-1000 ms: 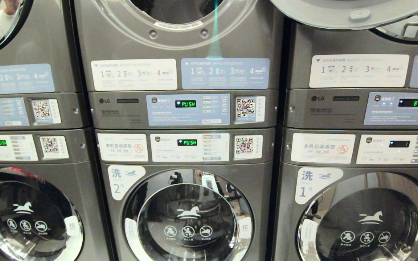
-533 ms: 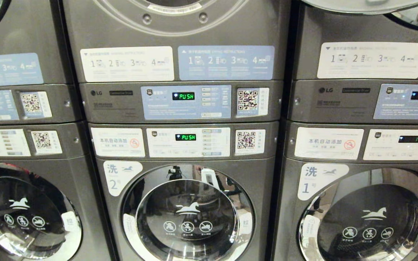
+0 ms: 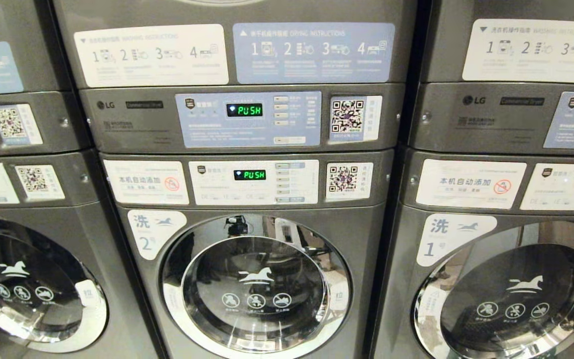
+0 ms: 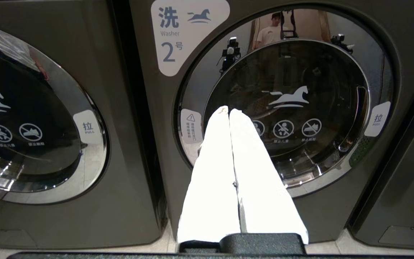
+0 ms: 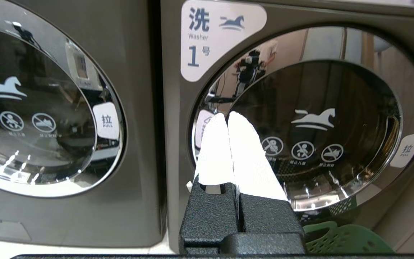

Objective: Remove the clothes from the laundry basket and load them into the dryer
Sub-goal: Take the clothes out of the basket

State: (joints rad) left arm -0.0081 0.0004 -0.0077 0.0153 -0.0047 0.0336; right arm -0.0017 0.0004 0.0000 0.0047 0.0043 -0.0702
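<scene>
The washers (image 3: 247,299) are dark grey with chrome door rings. Displays (image 3: 244,109) glow green. The laundry basket (image 5: 340,241) at the lower right is green.

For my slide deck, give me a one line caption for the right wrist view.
Right pincer shut and empty before washer 1's closed door, green laundry basket just below.

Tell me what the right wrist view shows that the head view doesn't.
Only the right wrist view shows the right gripper, shut and empty, and a green laundry basket low beside washer 1. Only the head view shows the control panels, two displays reading PUSH, and the QR stickers. Both show washer 1 and the closed door of washer 2.
</scene>
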